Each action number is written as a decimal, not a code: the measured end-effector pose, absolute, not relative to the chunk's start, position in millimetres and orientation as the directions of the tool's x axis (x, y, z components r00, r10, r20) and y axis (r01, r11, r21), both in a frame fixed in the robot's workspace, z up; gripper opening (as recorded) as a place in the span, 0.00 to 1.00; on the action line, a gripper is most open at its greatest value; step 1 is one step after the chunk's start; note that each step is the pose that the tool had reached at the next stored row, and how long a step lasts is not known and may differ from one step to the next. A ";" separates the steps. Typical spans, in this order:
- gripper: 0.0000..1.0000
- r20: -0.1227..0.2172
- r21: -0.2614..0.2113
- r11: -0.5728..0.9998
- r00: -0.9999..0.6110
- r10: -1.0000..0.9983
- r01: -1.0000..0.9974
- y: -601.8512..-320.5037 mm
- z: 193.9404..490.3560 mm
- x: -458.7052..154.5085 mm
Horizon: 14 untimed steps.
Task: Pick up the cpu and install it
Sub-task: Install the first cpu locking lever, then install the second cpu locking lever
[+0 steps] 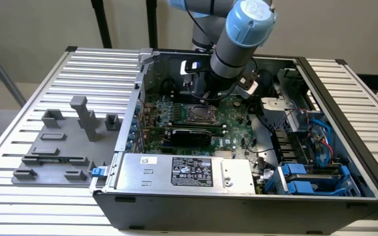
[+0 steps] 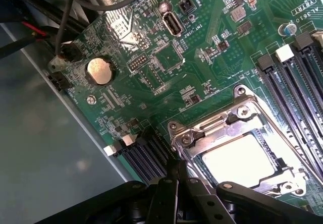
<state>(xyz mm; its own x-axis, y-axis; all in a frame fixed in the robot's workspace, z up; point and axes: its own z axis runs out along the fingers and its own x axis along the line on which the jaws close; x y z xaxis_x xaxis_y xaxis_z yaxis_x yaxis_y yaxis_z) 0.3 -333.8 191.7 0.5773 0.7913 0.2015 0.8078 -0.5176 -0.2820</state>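
The cpu (image 2: 241, 159) sits seated in its socket frame (image 2: 237, 128) (install apparently done); the hand (image 2: 177, 171) hovers closed, empty, just beside it.

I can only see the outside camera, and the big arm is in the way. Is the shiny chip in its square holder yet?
Observer: It looks so. In the wrist view the cpu lies flat inside the metal socket frame.
Operator: Is the gripper holding anything?
Observer: No. The gripper is shut with nothing in it, close to the edge of the frame.
Operator: Is anything else shiny down there?
Observer: Yes, a round coin battery sits on the green board, apart from the frame.
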 end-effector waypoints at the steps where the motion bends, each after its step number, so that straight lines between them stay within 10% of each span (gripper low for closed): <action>1: 0.11 0.204 -0.281 -0.517 0.577 0.791 0.808 -334.0 191.2 0.3; 14: 0.11 0.228 -0.289 -0.510 0.575 0.786 0.811 -336.0 198.8 0.4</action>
